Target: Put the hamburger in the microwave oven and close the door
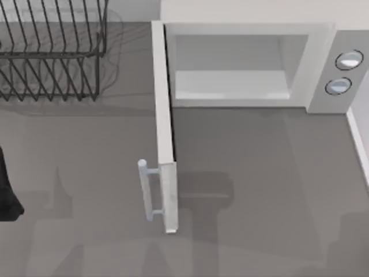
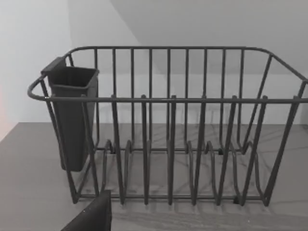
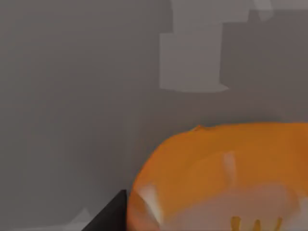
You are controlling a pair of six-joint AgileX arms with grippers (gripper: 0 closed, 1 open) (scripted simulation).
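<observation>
The microwave oven [image 1: 320, 40] stands at the back right with its cavity [image 1: 230, 69] bare. Its door [image 1: 164, 127] is swung fully open, sticking out toward the table's front, with the bar handle [image 1: 147, 190] on its left face. In the right wrist view the hamburger [image 3: 226, 178] looms very close, an orange bun with a pale layer below. A dark part of my right gripper [image 3: 109, 212] lies against the bun's edge. My left arm [image 1: 7, 193] is parked at the table's left edge.
A black wire dish rack [image 1: 52, 52] stands at the back left; the left wrist view faces the dish rack [image 2: 168, 125] and its dark cutlery cup [image 2: 72, 115]. Two round knobs [image 1: 349, 59] sit on the microwave's right panel. Grey tabletop [image 1: 259, 173] lies before the cavity.
</observation>
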